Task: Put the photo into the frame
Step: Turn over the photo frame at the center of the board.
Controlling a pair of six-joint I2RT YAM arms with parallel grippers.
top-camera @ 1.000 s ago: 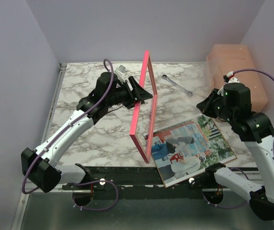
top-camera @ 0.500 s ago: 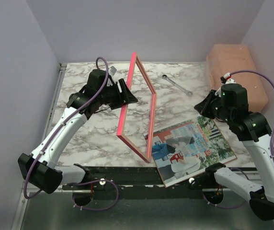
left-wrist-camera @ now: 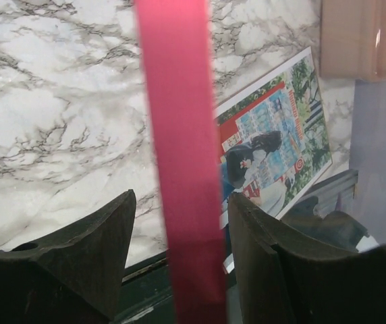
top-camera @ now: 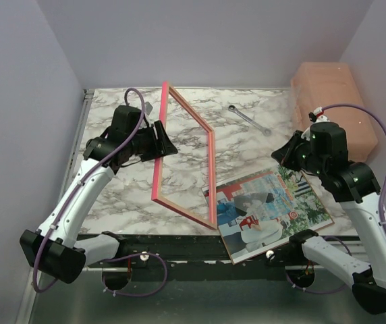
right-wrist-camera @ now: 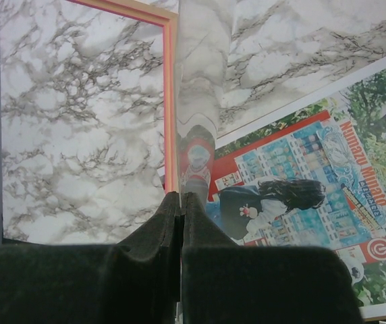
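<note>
Photo (top-camera: 274, 202) 1, frame (top-camera: 212, 175) 1: left tool (left-wrist-camera: 181, 199) part-open astride the frame's rail, right tool (right-wrist-camera: 181, 197) pinched shut on a thin clear sheet.

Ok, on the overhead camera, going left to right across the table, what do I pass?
left gripper → frame → wrench → right gripper → tan box. The photo is left out because it stretches under several of these.

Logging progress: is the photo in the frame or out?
Out: the photo lies flat on the table; the tilted frame is empty.
</note>
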